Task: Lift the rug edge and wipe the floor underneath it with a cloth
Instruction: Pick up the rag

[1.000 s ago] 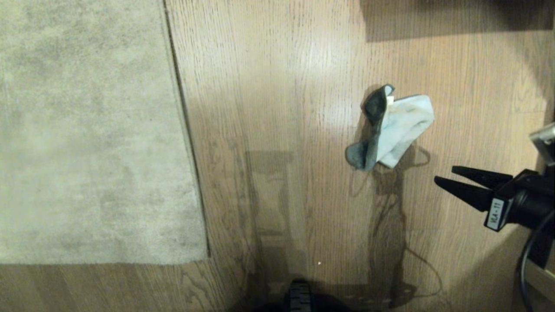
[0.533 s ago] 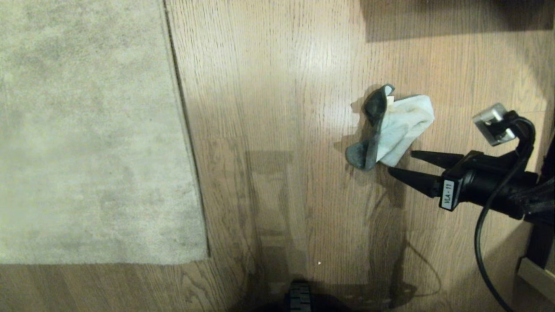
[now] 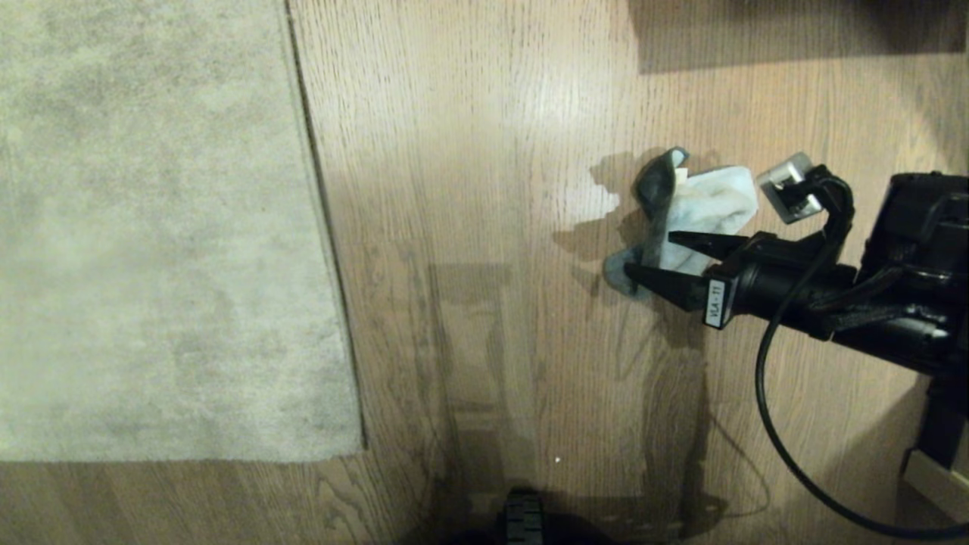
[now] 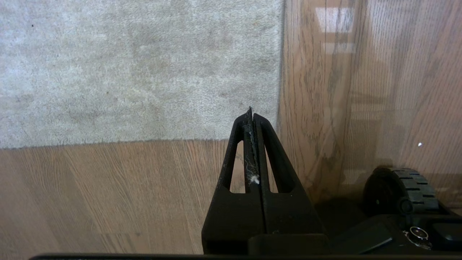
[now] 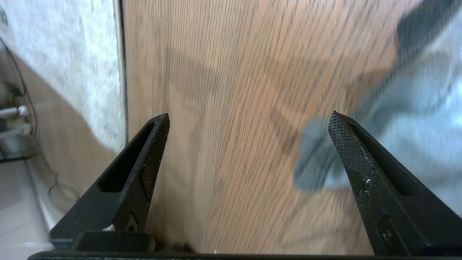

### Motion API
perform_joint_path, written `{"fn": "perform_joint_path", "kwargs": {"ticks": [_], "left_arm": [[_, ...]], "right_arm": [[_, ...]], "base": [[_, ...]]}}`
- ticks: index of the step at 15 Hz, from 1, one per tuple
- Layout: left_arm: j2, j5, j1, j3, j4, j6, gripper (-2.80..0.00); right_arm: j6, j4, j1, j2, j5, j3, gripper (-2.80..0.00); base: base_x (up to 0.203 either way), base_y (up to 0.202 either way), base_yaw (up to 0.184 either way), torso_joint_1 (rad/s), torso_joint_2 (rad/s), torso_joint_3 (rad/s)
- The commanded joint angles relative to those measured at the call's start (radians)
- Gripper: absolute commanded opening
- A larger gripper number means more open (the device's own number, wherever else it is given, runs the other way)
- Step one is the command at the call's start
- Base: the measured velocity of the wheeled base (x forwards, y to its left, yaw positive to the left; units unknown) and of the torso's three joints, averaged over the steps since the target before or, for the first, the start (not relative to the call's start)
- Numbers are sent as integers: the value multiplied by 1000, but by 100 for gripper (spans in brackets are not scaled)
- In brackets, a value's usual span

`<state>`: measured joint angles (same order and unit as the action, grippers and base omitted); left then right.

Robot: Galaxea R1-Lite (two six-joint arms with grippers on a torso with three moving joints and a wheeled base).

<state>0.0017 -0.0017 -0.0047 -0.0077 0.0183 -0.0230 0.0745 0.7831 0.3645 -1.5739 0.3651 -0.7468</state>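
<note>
The rug edge (image 3: 322, 227) runs down the left of the head view to a square corner and lies flat on the wood floor (image 3: 469, 189). The crumpled cloth (image 3: 715, 198), dark grey and pale blue, lies on the floor to the right. My right gripper (image 3: 649, 253) reaches in from the right, open, its fingertips over the cloth's near end with nothing between them. In the right wrist view the right gripper (image 5: 249, 115) stands wide and the cloth (image 5: 314, 162) shows by one finger. My left gripper (image 4: 251, 115) is shut, above the rug corner (image 4: 276, 137).
The pale rug (image 3: 151, 227) fills the left of the head view. A wheel of my base (image 4: 400, 187) sits on the floor near the rug corner. A dark shadow band (image 3: 795, 34) crosses the far right floor. Open floor lies between rug and cloth.
My right arm has swung in from the right edge to over the cloth, and its fingers have spread wider. The cloth, the rug and the left gripper have not moved.
</note>
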Motion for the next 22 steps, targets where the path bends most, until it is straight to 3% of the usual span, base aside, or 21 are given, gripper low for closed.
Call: {"fn": "perform_joint_path", "kwargs": {"ticks": [1,15,19,22], "left_arm": [[0,0,0,0,0,0,-280],[0,0,0,0,0,0,-280],[0,0,0,0,0,0,-280],[0,0,0,0,0,0,-280]], "right_arm": [[1,63,2,-67,-6,-14,0],[1,153,32,-226,-12,-75,0],[1,197,27,-257,-117,-103,0],[5,201,12,-261,-129,-111,0]], "base": [[0,0,0,0,0,0],[0,0,0,0,0,0],[0,0,0,0,0,0],[0,0,0,0,0,0]]}}
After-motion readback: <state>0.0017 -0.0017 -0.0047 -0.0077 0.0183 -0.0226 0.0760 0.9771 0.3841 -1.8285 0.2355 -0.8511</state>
